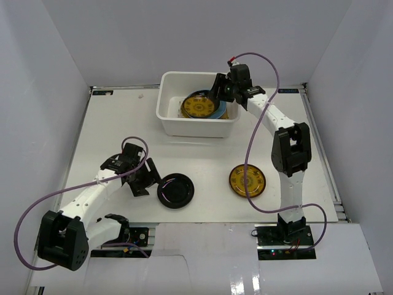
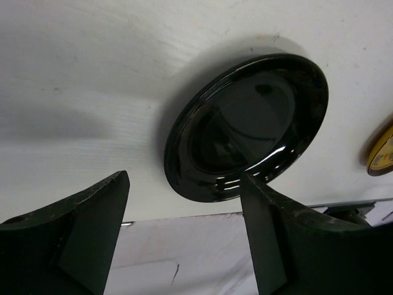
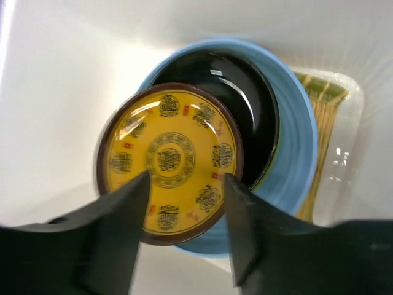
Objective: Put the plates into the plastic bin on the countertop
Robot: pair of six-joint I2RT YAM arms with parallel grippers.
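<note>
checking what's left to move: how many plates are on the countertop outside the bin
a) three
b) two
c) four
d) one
b: the top view shows only a glossy black plate and a yellow patterned plate lying on the countertop, outside the plastic bin.

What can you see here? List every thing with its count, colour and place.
countertop: one, white, under everything
plastic bin: one, white, far on countertop
yellow patterned plates: two, dark-rimmed; one topmost in bin, one on countertop
black plates: two, glossy; one in bin, one on countertop
light blue plate: one, in bin, under those
woven plate: one seen, straw-coloured, lowest in bin
left gripper: black, open by countertop's black plate
right gripper: black, open over bin
</note>
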